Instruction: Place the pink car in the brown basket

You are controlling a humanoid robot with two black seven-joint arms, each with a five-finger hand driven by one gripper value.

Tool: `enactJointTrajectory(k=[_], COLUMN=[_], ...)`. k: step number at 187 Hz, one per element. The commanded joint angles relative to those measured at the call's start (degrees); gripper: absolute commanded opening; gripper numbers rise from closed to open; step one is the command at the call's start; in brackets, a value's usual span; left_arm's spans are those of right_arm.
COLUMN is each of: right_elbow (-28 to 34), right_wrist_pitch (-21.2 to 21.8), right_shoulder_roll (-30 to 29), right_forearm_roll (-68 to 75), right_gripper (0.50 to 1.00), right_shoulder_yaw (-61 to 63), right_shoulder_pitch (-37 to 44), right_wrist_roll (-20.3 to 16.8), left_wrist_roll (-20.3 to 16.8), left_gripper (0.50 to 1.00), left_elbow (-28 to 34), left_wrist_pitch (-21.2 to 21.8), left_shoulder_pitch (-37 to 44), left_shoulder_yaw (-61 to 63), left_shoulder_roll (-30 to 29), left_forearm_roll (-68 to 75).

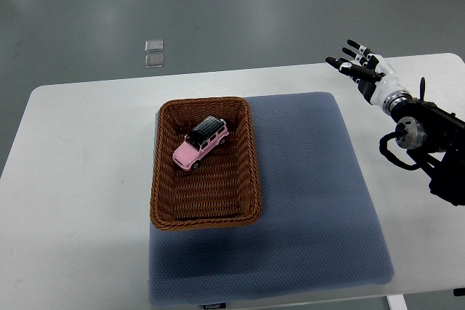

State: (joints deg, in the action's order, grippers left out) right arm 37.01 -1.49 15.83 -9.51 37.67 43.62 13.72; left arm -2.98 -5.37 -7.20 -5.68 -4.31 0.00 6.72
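The small pink toy car (201, 143) is seen lying inside the brown woven wicker basket (163, 201), the right hand (361, 67) held empty with fingers spread, best drawn well clear

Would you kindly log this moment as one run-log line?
pink car: inside brown basket | right hand: open, empty, away from basket | left arm: out of view

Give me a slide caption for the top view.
Pink toy car lying inside brown wicker basket on blue mat; right robot hand open, clear of it.
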Motion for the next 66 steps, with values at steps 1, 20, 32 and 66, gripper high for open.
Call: enactJointTrajectory(k=[1, 20, 32, 66], right_elbow=[0.1, 0.0, 0.0, 0.2], right_wrist_pitch=[-0.3, -0.4, -0.3, -0.2], right_shoulder_roll=[0.0, 0.1, 0.1, 0.1], right_forearm_roll=[0.6, 0.6, 0.6, 0.4], right_gripper=[0.913, 0.913, 0.913, 0.913], right_shoulder_yaw=[0.3, 0.5, 1.0, 1.1], right_shoulder_pitch=[-0.8, -1.7, -2.1, -2.1], right_wrist_roll=[0.5, 0.6, 0.6, 0.9], left_wrist_roll=[0.2, 0.2, 0.2, 0.3], left_gripper=[1.0, 1.0, 1.0, 1.0], left_elbow=[0.0, 0.0, 0.0, 0.0], left_wrist_pitch=[-0.1, -0.1, -0.1, -0.1], left_shoulder_pitch=[0.1, 0.1, 0.1, 0.1], left_shoulder_yaw=[0.0, 0.0, 0.0, -0.1], left_shoulder_roll=[0.0, 0.0, 0.0, 0.0], left_forearm_roll=[0.0, 0.0, 0.0, 0.0])
